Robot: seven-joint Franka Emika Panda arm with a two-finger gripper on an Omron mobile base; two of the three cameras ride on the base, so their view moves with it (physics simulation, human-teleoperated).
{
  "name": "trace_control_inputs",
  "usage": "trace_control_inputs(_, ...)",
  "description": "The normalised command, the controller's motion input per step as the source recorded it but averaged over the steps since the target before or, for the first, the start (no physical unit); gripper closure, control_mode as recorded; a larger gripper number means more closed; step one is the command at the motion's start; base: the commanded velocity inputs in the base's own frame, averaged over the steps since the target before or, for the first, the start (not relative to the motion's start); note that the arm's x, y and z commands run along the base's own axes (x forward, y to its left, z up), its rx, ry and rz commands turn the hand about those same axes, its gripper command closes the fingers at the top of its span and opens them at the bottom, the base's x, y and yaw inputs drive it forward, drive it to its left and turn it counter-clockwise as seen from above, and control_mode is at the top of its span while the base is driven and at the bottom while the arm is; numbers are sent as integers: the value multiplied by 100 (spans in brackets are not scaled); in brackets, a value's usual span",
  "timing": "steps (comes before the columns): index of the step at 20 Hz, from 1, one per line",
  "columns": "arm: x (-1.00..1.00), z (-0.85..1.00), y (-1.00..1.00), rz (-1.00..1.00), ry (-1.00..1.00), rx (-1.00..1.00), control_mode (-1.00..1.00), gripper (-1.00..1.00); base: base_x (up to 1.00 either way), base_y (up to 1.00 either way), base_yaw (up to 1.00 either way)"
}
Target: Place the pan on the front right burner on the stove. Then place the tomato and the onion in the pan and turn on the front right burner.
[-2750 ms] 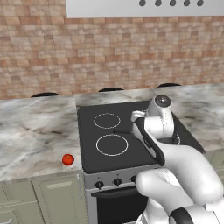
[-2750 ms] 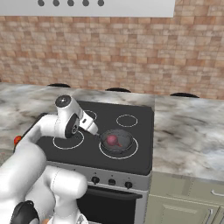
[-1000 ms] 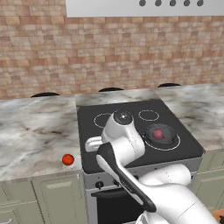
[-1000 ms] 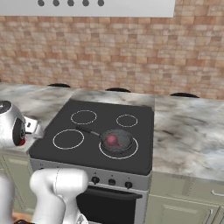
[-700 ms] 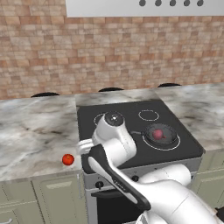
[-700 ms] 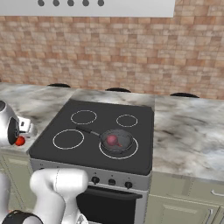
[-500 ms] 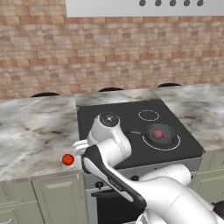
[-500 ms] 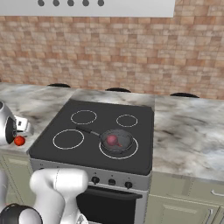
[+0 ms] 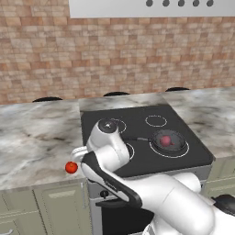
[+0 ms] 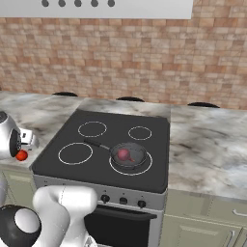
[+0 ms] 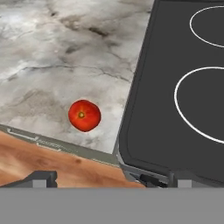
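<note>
gripper [image 11: 107,177]: spread wide with nothing between its fingers; it hangs above the front edge of the counter, left of the stove; in the hand view its two dark tips stand far apart at the bottom, one low on the left, one low on the right.
tomato [image 11: 84,115]: bright red, lying on the marble counter [image 11: 52,65] near its front edge, just beside the stove's left edge and apart from the gripper; in the left base view [image 9: 70,167] it sits just left of the hand, in the right base view [image 10: 21,155] right beside the hand.
stove [image 9: 137,160]: black glass cooktop with white circles, silver front panel with dark knobs below.
pan [image 10: 128,155]: dark and shallow, sitting on the front right burner [image 10: 144,170], its thin handle pointing back and to the left across the cooktop.
onion [image 10: 124,154]: pinkish-purple ball resting inside the pan; also seen in the left base view [image 9: 166,140].
backdrop: brick wall [image 9: 92,50] behind the counter, grey hood [image 10: 144,7] above.
</note>
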Motion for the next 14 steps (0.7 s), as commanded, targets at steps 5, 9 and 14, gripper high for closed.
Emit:
trace_control_inputs(5,20,-23,13,0,1,0,-100,-100,0,0,0)
trace_control_inputs(9,0,-10,31,0,3,0,-100,-100,0,0,0)
trace_control_inputs(14,0,-4,27,0,3,0,-100,-100,0,0,0)
